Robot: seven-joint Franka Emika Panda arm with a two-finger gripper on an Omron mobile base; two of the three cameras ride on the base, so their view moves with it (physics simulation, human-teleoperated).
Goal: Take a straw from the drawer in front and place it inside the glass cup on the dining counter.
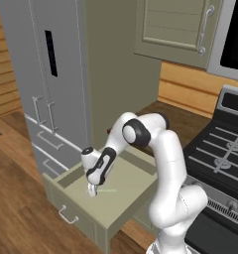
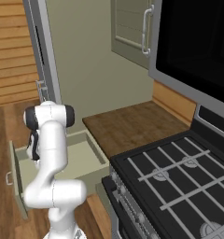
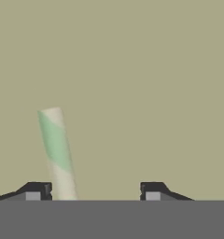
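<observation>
Pale green-striped straw (image 3: 58,154) at lower left of hand view, beside one fingertip, off-centre between part-open jaws of gripper (image 3: 95,191); nothing held. Risk: nudged aside on closing. Flat on drawer (image 1: 126,196) floor beyond.

Pale straw (image 3: 57,151) flat in open drawer (image 1: 128,196)
</observation>
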